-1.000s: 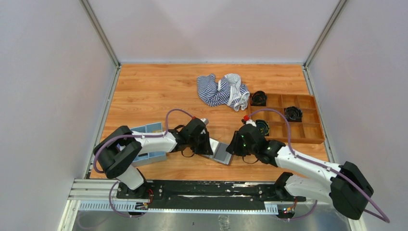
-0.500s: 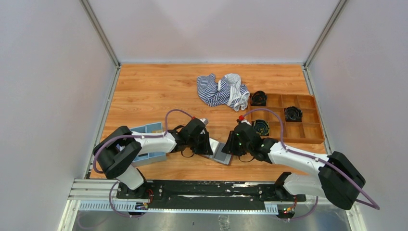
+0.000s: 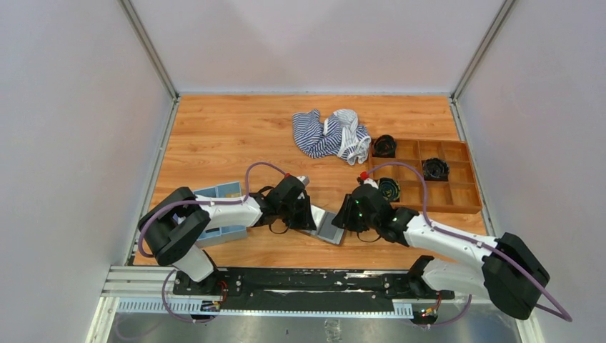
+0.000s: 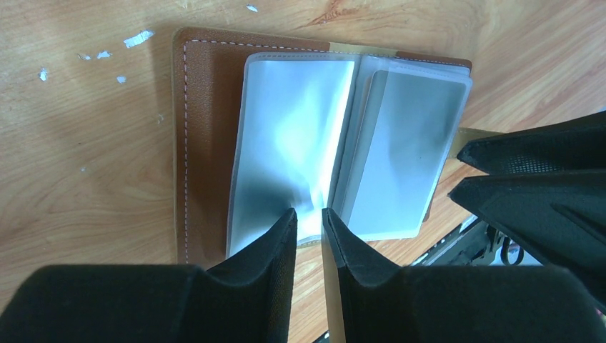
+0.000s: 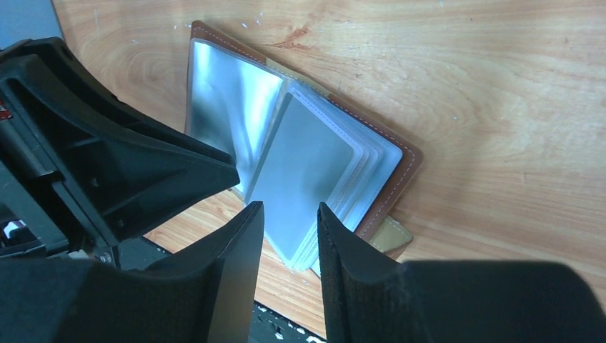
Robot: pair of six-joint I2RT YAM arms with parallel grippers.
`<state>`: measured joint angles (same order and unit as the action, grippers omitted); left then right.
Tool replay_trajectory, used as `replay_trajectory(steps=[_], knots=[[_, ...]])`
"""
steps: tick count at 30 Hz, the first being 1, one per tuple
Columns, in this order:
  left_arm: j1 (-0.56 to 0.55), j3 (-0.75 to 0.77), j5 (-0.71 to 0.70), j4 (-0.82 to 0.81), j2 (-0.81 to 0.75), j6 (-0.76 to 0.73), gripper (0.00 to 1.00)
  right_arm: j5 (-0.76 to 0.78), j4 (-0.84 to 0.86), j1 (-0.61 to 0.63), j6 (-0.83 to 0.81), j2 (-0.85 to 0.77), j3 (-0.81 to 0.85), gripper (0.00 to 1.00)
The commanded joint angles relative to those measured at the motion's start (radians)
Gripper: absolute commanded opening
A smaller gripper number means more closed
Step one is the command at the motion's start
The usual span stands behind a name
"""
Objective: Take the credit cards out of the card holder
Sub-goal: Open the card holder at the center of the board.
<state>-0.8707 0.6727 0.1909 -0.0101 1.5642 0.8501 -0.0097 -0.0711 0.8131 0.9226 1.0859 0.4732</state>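
Card holder (image 3: 329, 228) lies open on the worktop (image 3: 229, 136), lining up, at lower centre of the top view. It sits between the two tool heads, left tool (image 3: 312, 216) at its left edge, right tool (image 3: 344, 220) at its right edge

Left wrist view: brown cover flat at left of frame. Spine and long axis run top to bottom of frame. Clear sleeves (image 4: 293, 136) fan toward the right, and the front one shows a greyish card (image 4: 411, 150) inside. Left tool is at the sleeves' bottom edge, close to the spine, fingers only a narrow slit apart. The sleeve edge meets that slit; cannot tell whether it is pinched or just touched

Right wrist view: holder seen aslant, cover corner toward right of frame. Right tool fingers stand apart, with the lower corner of the sleeve stack in the gap between them. Contact with either finger is not clear. Nothing seen gripped

A yellowish-tan edge pokes out beneath the holder's lower corner; card or flap, cannot tell
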Motion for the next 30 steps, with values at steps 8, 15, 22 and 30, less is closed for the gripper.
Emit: replay_trajectory(steps=[8, 15, 22, 30], knots=[[0.001, -0.033, -0.014, 0.072, 0.010, -0.005, 0.25, 0.025, -0.003, -0.009, 0.001, 0.049, -0.004, 0.38], [0.001, -0.038, -0.010, 0.070, 0.011, -0.005, 0.25, -0.019, 0.022, -0.009, 0.004, 0.056, -0.006, 0.38], [0.001, -0.036, -0.007, 0.065, 0.011, -0.006, 0.25, -0.044, 0.087, -0.009, 0.010, 0.045, -0.015, 0.38], [0.001, -0.038, -0.003, 0.069, 0.000, -0.006, 0.25, -0.097, 0.184, -0.009, 0.013, 0.072, -0.010, 0.38]])
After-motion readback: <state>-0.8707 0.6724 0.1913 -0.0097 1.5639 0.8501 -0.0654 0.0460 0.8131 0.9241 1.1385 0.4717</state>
